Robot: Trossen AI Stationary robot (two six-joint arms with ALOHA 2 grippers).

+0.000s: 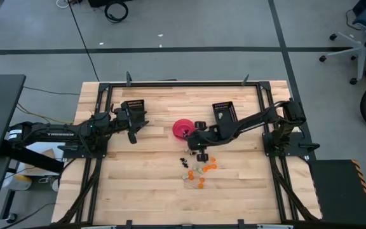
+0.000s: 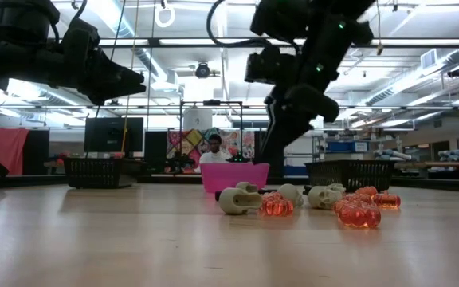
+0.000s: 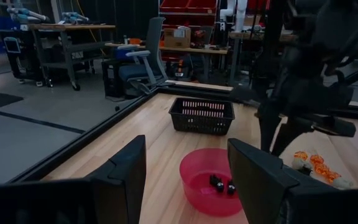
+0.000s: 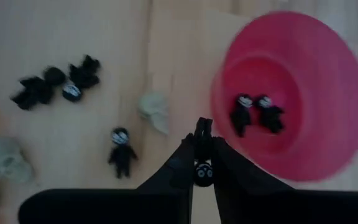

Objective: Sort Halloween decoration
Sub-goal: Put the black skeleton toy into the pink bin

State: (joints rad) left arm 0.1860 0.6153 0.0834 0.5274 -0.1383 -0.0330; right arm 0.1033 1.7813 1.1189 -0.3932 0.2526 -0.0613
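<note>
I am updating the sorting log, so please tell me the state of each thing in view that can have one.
Right gripper: shut on a black figure, just beside the pink bowl.
Left gripper: open, holding nothing.
Pink bowl: upright, two black figures inside.
Black trays: upright; the right one holds a skull, the left one looks empty.
Skulls: one in the right black tray, the rest loose on the table.
Orange trinkets: loose, clustered beside the skulls.

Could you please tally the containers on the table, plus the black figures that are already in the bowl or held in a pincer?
Pink bowl: 1
Black trays: 2
Black figures in the bowl: 2
Black figure held by the right pincer: 1
Total: 6
</note>
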